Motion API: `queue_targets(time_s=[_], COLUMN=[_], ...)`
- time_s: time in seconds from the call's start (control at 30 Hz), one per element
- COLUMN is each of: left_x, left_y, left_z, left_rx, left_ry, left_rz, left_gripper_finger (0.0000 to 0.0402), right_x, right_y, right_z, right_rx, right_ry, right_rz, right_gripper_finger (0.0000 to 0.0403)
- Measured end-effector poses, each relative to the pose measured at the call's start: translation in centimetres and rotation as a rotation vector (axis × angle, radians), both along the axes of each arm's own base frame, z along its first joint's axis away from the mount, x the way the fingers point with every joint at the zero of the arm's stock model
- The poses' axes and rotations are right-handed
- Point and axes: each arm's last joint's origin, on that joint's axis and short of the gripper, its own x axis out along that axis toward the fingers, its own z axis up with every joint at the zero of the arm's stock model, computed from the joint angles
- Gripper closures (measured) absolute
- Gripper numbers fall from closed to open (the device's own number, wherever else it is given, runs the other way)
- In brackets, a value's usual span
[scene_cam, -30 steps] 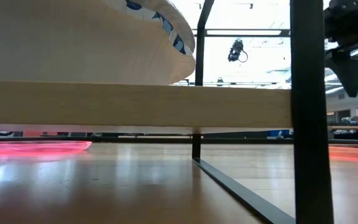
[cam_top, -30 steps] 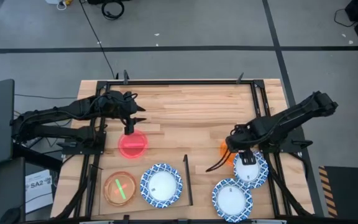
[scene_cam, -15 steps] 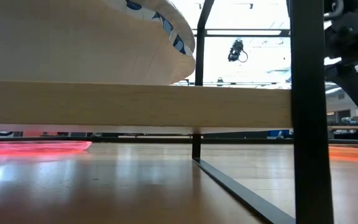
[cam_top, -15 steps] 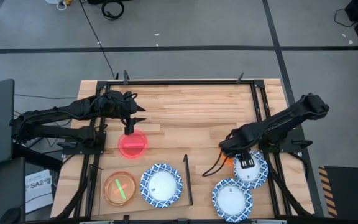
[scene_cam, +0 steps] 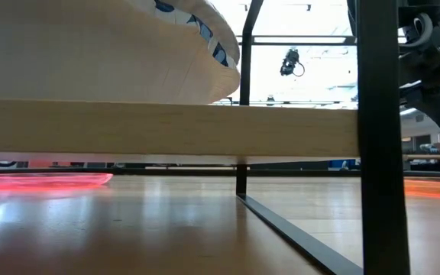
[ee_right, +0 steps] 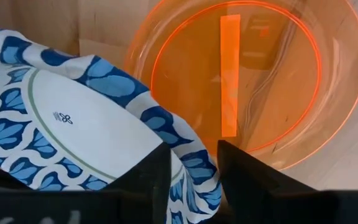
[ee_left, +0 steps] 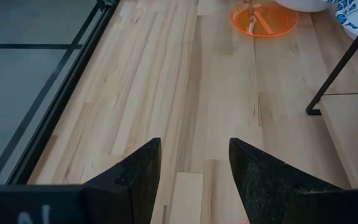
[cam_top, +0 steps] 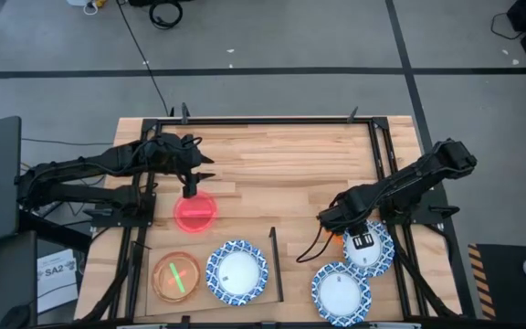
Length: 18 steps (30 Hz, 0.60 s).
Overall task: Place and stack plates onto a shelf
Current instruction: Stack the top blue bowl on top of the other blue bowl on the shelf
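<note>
The butcher-block surface point(cam_top: 281, 160) carries everything. The shelf point(cam_top: 245, 306), a pale panel at its near edge, already holds a blue-and-white plate point(cam_top: 237, 272) and an orange plastic plate point(cam_top: 176, 276) with a green strip on it. Off the shelf sit two more blue-and-white plates point(cam_top: 341, 292), one partly under the right arm, a second orange plate point(ee_right: 253, 68) tucked against its rim, and a red plate point(cam_top: 195, 212) near the middle.

The patterned plates look like paper: light, flexible and easily bent, best pinched at the raised rim. The translucent ones are likely light and slightly flexible.

The right tool point(ee_right: 191, 165) has its fingers straddling the patterned rim, narrowed but not visibly clamped. The left tool point(ee_left: 191, 168) hangs over the red plate's far edge, fingers apart and empty.
</note>
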Motion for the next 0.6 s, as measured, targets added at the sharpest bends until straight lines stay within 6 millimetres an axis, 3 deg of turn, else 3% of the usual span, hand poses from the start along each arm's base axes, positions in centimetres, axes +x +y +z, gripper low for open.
queue_targets(time_s=[0.33,0.6], left_x=[0.0,0.02], left_y=[0.0,0.01], left_z=[0.01,0.04], left_rx=[0.0,0.002], left_ry=[-0.001,-0.004], left_rz=[0.0,0.0], left_gripper_finger=[0.0205,0.0205], right_x=[-0.04,-0.41], right_y=[-0.01,-0.13], right_z=[0.01,0.08], right_rx=[0.001,-0.013], right_ry=[0.005,0.043], right_rz=[0.0,-0.002], right_gripper_finger=[0.0331,0.0354])
